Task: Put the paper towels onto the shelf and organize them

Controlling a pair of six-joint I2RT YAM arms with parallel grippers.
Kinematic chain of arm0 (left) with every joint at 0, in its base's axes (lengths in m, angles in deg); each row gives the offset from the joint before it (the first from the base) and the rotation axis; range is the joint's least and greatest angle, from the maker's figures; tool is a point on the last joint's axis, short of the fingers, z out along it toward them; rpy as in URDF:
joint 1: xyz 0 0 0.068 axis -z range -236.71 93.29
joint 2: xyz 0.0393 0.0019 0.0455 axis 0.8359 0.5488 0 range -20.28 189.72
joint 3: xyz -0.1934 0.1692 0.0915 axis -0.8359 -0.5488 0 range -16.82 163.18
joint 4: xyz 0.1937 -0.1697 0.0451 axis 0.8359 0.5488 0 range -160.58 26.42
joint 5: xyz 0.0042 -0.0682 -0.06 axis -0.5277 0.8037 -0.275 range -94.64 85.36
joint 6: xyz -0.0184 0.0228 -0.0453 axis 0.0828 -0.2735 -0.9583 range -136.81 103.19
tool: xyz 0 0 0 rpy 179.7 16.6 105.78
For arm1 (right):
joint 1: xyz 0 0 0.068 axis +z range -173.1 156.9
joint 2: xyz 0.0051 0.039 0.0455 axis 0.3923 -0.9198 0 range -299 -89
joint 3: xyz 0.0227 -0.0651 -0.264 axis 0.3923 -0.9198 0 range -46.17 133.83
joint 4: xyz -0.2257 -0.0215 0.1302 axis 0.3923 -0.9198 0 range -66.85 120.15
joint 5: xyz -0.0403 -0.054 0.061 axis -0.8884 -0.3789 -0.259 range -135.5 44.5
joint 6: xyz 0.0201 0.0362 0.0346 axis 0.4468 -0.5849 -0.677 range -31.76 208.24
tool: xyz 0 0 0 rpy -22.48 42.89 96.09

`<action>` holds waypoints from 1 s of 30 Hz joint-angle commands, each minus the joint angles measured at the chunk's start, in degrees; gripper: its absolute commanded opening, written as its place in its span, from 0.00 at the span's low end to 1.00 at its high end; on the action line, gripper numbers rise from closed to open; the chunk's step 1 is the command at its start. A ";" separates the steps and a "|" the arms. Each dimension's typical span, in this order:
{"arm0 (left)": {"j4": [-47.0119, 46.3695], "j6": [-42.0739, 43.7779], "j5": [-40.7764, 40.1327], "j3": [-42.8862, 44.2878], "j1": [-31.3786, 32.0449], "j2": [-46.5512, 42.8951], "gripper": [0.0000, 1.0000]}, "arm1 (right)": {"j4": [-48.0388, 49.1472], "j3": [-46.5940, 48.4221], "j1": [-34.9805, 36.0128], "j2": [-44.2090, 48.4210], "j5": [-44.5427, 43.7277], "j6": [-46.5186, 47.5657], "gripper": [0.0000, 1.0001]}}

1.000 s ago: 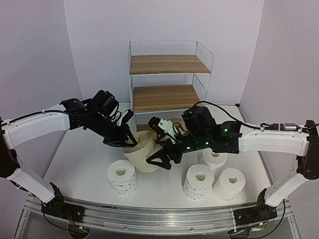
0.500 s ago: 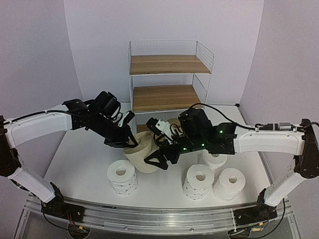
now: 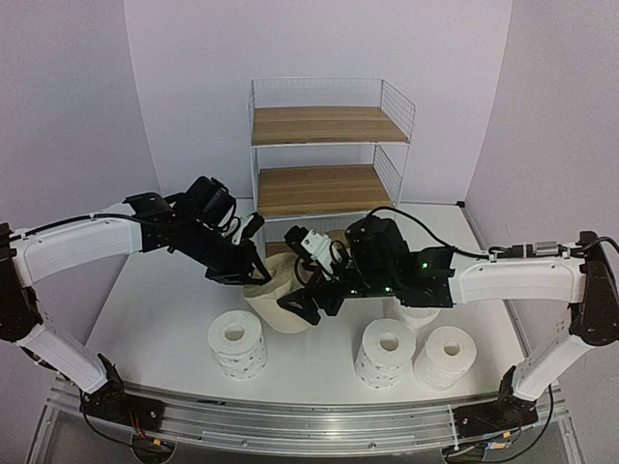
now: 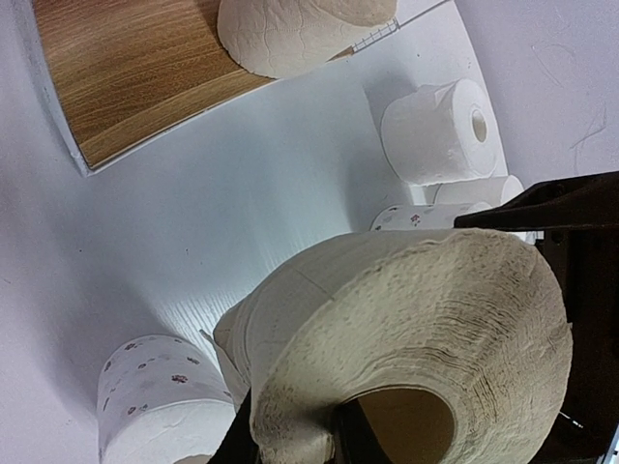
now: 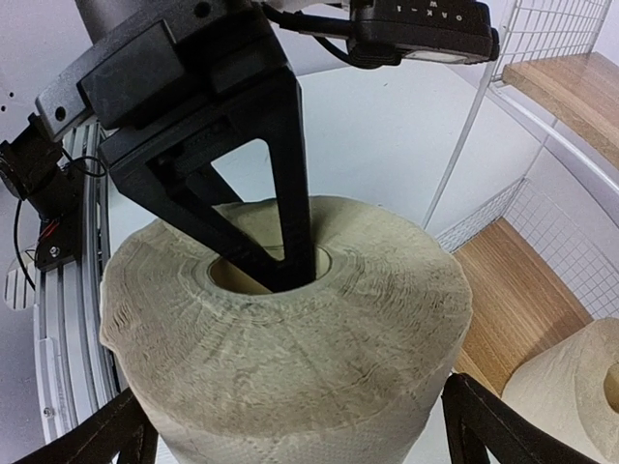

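Note:
A beige paper towel roll point(image 3: 279, 295) is held tilted above the table in front of the shelf point(image 3: 329, 126). My left gripper point(image 3: 253, 274) is shut on its wall, one finger in the hollow core and one outside, as the left wrist view point(image 4: 290, 440) shows. My right gripper point(image 3: 302, 304) is open, its fingers point(image 5: 493, 416) straddling the same roll point(image 5: 290, 338) on both sides. A second beige roll point(image 5: 575, 387) lies on the shelf's bottom board point(image 4: 126, 68).
Two dotted white rolls point(image 3: 236, 343) point(image 3: 384, 353) and a plain white roll point(image 3: 445, 358) stand near the front. Another white roll point(image 3: 418, 311) is partly hidden behind my right arm. The shelf's upper two boards are bare.
My right gripper has shifted slightly, still open around the beige roll. My left gripper has stayed shut on the roll's wall, barely moving.

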 commanded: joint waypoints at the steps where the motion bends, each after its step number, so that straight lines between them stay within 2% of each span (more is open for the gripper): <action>1: -4.69 0.86 6.35 4.09 1.14 -0.09 0.00 | 3.47 -0.31 -0.49 -1.32 3.22 -0.52 0.96; 6: -5.50 2.15 7.19 4.42 1.14 0.21 0.00 | 3.17 -0.25 -0.55 -1.71 6.04 -1.71 0.86; 12: -4.98 2.25 6.34 5.50 1.14 1.05 0.00 | 2.96 -0.51 -0.54 -1.30 3.88 -2.83 0.41; 14: -4.97 1.96 5.70 5.82 1.14 1.13 0.05 | 2.94 -0.75 -0.53 -1.26 3.51 -3.41 0.31; 18: -4.80 1.40 3.58 6.36 1.17 0.83 0.16 | 3.01 -1.38 -0.58 -1.12 2.18 -4.58 0.14; 21: -4.02 0.79 1.03 6.95 1.14 0.60 0.34 | 3.03 -1.73 -0.57 -0.74 0.94 -5.67 0.05; 24: -2.78 0.39 -1.97 7.69 1.14 0.33 0.50 | 3.03 -2.14 -0.55 -0.17 -0.89 -7.97 0.03; 27: -1.74 0.03 -4.83 8.42 1.14 -0.49 0.58 | 3.11 -3.07 -0.56 0.39 -4.49 -9.16 0.00; 30: 0.13 -0.46 -8.63 9.21 1.14 -1.88 0.72 | 3.35 -4.28 -0.58 0.68 -10.07 -10.59 0.00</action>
